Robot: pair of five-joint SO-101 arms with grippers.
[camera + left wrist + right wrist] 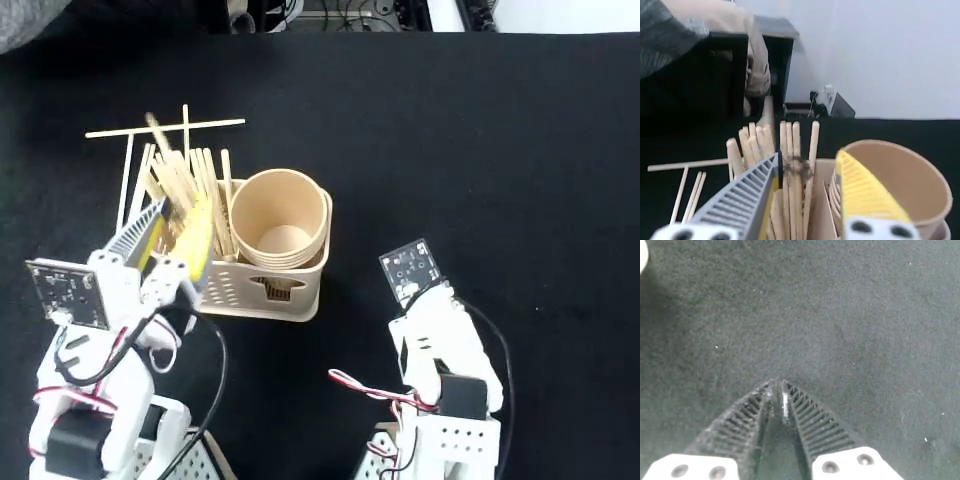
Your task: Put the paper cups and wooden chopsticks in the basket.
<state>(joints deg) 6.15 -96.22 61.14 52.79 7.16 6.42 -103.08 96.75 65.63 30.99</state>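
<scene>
High view showed the basket (250,298) at nine o'clock on the worktop (480,150), holding stacked paper cups (280,225) and chopsticks (192,178). Left end effector (180,228) stood open astride the chopsticks, clamping nothing; right end effector (776,385) was closed, empty.

Cups (280,228) sit in the basket's (255,297) right half, chopsticks (195,185) in its left. Loose chopsticks (165,127) lie on the desk (480,150) behind it.
</scene>
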